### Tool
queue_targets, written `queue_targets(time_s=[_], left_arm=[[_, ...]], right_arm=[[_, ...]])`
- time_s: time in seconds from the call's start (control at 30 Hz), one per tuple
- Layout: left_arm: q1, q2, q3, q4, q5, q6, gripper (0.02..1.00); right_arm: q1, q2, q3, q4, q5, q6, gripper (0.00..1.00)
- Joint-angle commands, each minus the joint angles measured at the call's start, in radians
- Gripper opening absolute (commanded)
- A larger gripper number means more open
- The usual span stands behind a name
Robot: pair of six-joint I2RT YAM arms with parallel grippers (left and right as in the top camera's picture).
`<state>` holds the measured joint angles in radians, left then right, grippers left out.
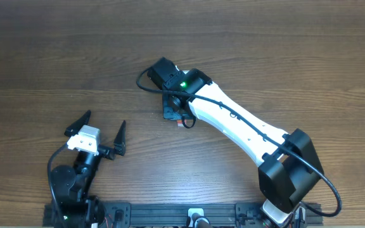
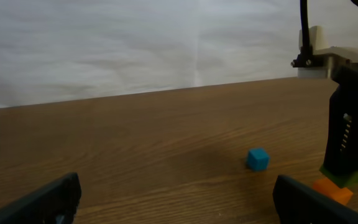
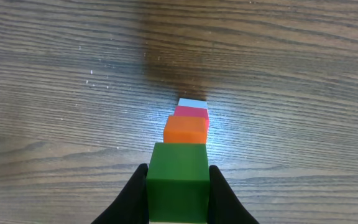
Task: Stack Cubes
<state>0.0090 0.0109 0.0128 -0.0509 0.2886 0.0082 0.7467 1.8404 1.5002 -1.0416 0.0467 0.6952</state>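
My right gripper (image 3: 178, 175) is shut on a green cube (image 3: 177, 180), held directly above a column of cubes: orange (image 3: 185, 130), then red (image 3: 191, 112), then a pale one (image 3: 192, 102) at the bottom. From the left wrist view the green cube (image 2: 348, 177) rests on or just over the orange cube (image 2: 333, 190). In the top view the right gripper (image 1: 177, 117) is at the table's middle, with a sliver of the stack (image 1: 180, 123) showing beneath it. A lone blue cube (image 2: 258, 158) lies on the table beside the stack. My left gripper (image 1: 104, 120) stands open and holds nothing.
The wooden table (image 1: 284, 57) stretches bare on all sides of the stack, but for the blue cube. A white wall (image 2: 135, 43) stands behind the table's far edge. The right arm's white link (image 1: 239, 123) slants across the right middle.
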Motion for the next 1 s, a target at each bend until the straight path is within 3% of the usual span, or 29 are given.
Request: queue_targets(time_s=[0.03,0.37,0.73,1.0], left_arm=[[0.006,-0.005,-0.007,0.003,0.01,0.013,1.0],[0.006,-0.005,-0.007,0.003,0.01,0.013,1.0],[0.006,-0.005,-0.007,0.003,0.01,0.013,1.0],[0.006,-0.005,-0.007,0.003,0.01,0.013,1.0]], right_arm=[[-0.01,0.037,-0.008,0.006,0.002,0.016,0.012],[-0.014,0.045,-0.008,0.009,0.003,0.023,0.016],[-0.014,0.045,-0.008,0.01,0.002,0.023,0.086],[-0.013,0.045,-0.009,0.009,0.002,0.023,0.237]])
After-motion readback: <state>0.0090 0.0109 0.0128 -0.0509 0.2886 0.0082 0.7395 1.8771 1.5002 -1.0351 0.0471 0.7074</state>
